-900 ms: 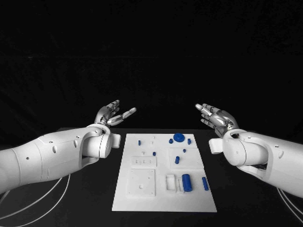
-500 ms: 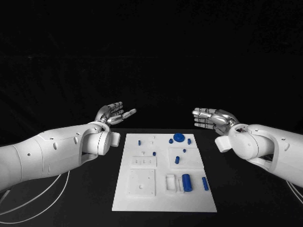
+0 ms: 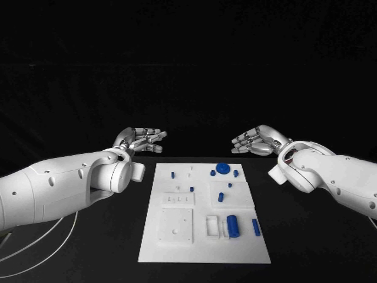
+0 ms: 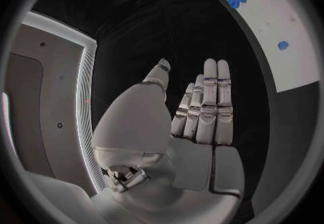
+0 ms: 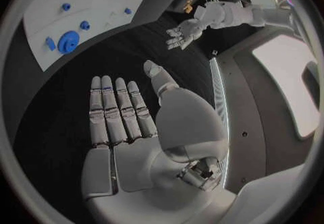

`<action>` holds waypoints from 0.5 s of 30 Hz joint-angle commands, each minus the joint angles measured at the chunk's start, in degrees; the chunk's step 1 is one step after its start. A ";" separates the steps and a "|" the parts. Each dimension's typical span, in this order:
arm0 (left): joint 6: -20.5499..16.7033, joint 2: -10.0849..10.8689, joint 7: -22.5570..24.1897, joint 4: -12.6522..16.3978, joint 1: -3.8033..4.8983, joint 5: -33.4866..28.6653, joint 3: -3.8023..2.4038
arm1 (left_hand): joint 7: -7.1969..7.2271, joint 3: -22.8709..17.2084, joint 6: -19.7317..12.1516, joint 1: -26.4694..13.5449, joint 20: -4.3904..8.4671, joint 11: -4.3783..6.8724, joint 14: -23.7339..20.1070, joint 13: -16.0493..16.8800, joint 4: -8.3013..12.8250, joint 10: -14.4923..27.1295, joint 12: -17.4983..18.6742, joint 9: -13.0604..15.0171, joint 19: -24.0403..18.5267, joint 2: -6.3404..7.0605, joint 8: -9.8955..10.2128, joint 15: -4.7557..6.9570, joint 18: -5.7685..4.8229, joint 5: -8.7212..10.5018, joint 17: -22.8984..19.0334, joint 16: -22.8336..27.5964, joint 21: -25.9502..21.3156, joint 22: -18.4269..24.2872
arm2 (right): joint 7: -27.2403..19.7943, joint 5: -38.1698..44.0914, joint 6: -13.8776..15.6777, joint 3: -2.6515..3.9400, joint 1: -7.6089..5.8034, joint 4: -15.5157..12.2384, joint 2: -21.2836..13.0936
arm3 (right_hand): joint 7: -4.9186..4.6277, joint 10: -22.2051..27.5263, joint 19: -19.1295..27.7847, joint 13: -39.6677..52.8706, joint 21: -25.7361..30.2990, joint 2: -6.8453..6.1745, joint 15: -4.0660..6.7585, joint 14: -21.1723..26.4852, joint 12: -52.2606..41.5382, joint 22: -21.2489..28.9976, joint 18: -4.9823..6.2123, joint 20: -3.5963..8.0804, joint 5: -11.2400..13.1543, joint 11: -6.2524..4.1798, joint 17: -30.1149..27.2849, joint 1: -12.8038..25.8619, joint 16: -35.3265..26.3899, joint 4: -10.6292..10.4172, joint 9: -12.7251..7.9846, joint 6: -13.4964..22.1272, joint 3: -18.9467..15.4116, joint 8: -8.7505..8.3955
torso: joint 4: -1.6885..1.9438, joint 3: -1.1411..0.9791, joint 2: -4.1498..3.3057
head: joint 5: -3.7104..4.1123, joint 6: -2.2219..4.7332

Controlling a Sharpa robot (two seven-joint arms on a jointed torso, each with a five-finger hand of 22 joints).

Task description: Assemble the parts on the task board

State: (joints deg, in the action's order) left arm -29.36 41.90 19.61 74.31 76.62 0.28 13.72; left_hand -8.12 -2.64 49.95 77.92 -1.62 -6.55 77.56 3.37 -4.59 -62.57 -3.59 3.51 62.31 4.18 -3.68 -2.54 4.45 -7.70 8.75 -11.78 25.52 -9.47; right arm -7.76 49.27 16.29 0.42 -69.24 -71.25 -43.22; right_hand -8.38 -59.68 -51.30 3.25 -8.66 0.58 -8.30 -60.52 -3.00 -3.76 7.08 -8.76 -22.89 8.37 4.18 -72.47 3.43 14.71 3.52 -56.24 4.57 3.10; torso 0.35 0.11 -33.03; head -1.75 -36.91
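White task board (image 3: 204, 244), blue parts (image 3: 232, 226), black table (image 3: 112, 236), silver hands

The task board (image 3: 176, 236) lies mid-table (image 3: 86, 247), parts (image 3: 232, 226) on it. Beyond its far end hover the left hand (image 3: 142, 140) and right hand (image 3: 257, 141), flanking it.

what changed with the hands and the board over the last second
Both hands turned partway: the left hand and right hand now point their fingers more inward and sit beyond the task board. Neither took hold of anything. The blue parts lie where they were.
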 commanded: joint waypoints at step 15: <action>4.09 4.81 -0.73 9.23 2.61 7.52 -0.54 | 0.45 0.15 1.62 -0.29 2.47 0.90 -3.24 0.12 3.18 -0.23 0.03 0.11 -3.00 -0.13 -0.11 2.36 1.46 0.26 13.36 -29.73 23.46 -16.18 | 10.90 32.58 -2.04 0.64 -2.37 -0.39 2.59 | 3.00 -8.51 -31.93 0.39 -26.25 -7.34 10.23 -23.01 -0.44 -15.90 1.04 12.11 -4.18 -4.37 39.05 4.34 36.63 1.12 0.48 -3.81 10.44 0.58 | 1.67 -0.26 -5.03 | 1.13 2.29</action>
State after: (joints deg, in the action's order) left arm -27.10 46.60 19.13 83.00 79.03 5.54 13.25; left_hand -7.77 -2.41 51.28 77.83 0.64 -5.65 74.00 3.43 -1.71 -63.02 -3.59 3.56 59.36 3.64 -3.67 -0.08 5.33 -7.70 22.13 -41.30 48.70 -25.47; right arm 0.16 74.82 15.55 1.01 -71.54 -71.69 -40.83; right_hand -5.69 -68.29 -82.48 3.61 -34.50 -6.64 1.94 -82.89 -3.23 -19.61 7.46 3.18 -26.87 4.20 42.56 -68.17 39.28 15.89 4.02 -60.39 14.97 3.64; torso 1.59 -0.06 -37.14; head -0.82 -34.86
